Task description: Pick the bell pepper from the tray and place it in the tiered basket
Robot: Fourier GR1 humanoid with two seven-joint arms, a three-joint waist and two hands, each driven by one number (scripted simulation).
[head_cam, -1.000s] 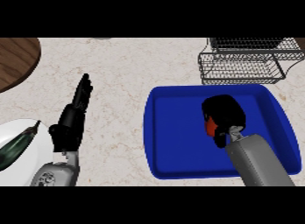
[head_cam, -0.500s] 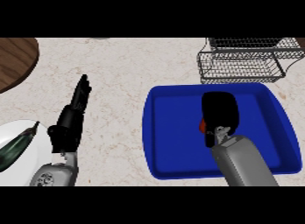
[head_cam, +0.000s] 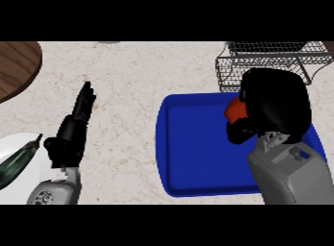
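Observation:
My right hand (head_cam: 276,103) is raised over the blue tray (head_cam: 191,144), fingers curled round the red bell pepper (head_cam: 234,110). Only a small red patch of the pepper shows at the hand's left side; the rest is hidden. The hand's top overlaps the lower edge of the wire tiered basket (head_cam: 269,60), which stands at the counter's back right. My left hand (head_cam: 74,127) rests open on the counter to the tray's left, fingers straight and pointing away.
A white plate (head_cam: 28,149) with a dark green vegetable (head_cam: 12,163) lies at the lower left. A round wooden board (head_cam: 7,67) sits at the upper left. Marble counter stretches between the left hand and the tray.
The right hand has lifted off the tray floor with the pepper and moved up and back toward the basket. The left hand has stayed still.

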